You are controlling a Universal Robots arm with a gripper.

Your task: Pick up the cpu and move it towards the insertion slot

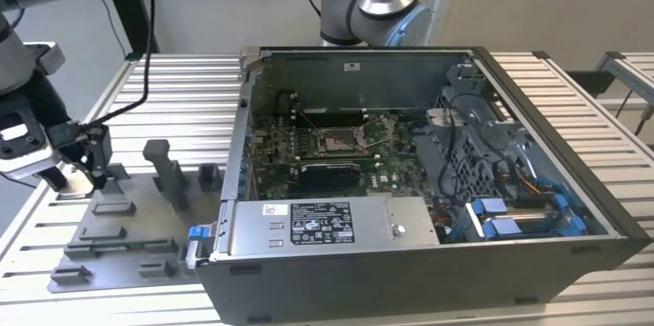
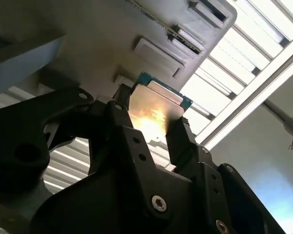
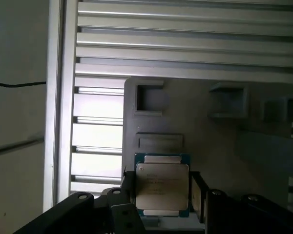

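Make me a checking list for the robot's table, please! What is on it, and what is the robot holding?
Surface: ribbed metal table carrying an open computer case and a grey fixture plate.
Job's things: cpu gripped by the tool over the fixture plate; insertion slot inside the case.
Clutter: grey fixture blocks standing on the plate.
Grippers: tool shut on the cpu, at the exterior view's left, apart from the case.
Cables: black cable hanging beside the arm; wires inside the case.
Surroundings: grey and blue arm joint behind the case; pale wall.
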